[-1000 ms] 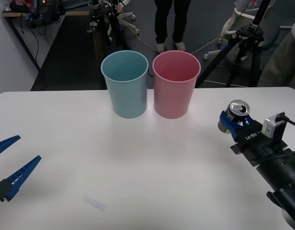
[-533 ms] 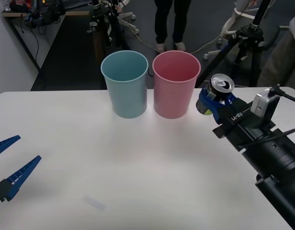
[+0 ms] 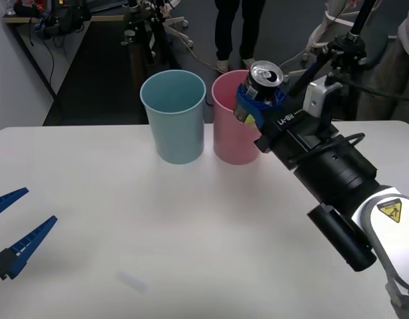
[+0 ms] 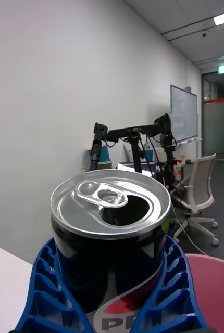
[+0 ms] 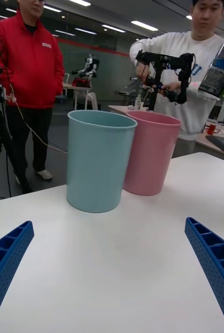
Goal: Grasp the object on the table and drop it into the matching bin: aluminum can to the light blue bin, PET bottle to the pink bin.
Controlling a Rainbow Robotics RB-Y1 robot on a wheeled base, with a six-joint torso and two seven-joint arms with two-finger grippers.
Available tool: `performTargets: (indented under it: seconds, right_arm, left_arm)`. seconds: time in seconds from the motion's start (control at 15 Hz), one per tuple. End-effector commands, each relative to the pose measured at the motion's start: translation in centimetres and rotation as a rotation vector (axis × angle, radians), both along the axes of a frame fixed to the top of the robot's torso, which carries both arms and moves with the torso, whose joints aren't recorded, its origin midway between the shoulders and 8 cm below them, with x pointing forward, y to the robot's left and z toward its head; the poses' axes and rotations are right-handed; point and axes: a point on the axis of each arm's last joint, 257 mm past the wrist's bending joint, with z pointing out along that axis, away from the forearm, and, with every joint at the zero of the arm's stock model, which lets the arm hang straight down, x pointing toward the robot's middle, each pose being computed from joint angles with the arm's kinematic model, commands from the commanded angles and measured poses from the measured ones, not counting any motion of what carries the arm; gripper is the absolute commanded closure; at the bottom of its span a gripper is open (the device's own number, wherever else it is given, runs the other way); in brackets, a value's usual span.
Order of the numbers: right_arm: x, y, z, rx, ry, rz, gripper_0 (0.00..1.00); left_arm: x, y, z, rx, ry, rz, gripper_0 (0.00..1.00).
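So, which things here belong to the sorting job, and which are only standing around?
Job:
- aluminum can, held in the right gripper at the near right of the pink bin
- light blue bin, where the can must go
- table
- left gripper, open, waiting well above the table's near left

Standing around:
- black tripod behind the table

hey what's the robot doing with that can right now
The right tool is shut on the aluminum can and holds it in the air, upright, at the near right of the pink bin. The light blue bin, where a can belongs, stands just to that bin's left on the white table, so the can is not yet over its target. The left tool is open and waits high over the table's left edge.
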Motion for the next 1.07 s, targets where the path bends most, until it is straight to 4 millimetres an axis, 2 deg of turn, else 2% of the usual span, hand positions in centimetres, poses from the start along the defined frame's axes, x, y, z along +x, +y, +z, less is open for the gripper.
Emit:
performTargets:
  seconds: [0.07,0.33,0.6,0.8,1.07]
  right_arm:
    - [3.3,2.3,1.0,0.001,-0.011,-0.009,1.00]
    - [8.6,5.4,1.8,0.013,0.011,-0.025,1.00]
    - [12.8,7.4,2.1,-0.002,0.035,-0.055,1.00]
    - [14.7,9.4,2.4,-0.015,0.048,-0.059,1.00]
    - [16.6,11.3,1.0,-0.062,0.074,-0.080,1.00]
  left_arm:
    - [0.0,0.0,0.0,0.000,0.000,0.000,0.00]
    - [0.0,0.0,0.0,0.000,0.000,0.000,0.00]
    - [0.0,0.0,0.0,0.000,0.000,0.000,0.00]
    - [0.0,0.0,0.0,0.000,0.000,0.000,0.00]
    - [0.0,0.0,0.0,0.000,0.000,0.000,0.00]
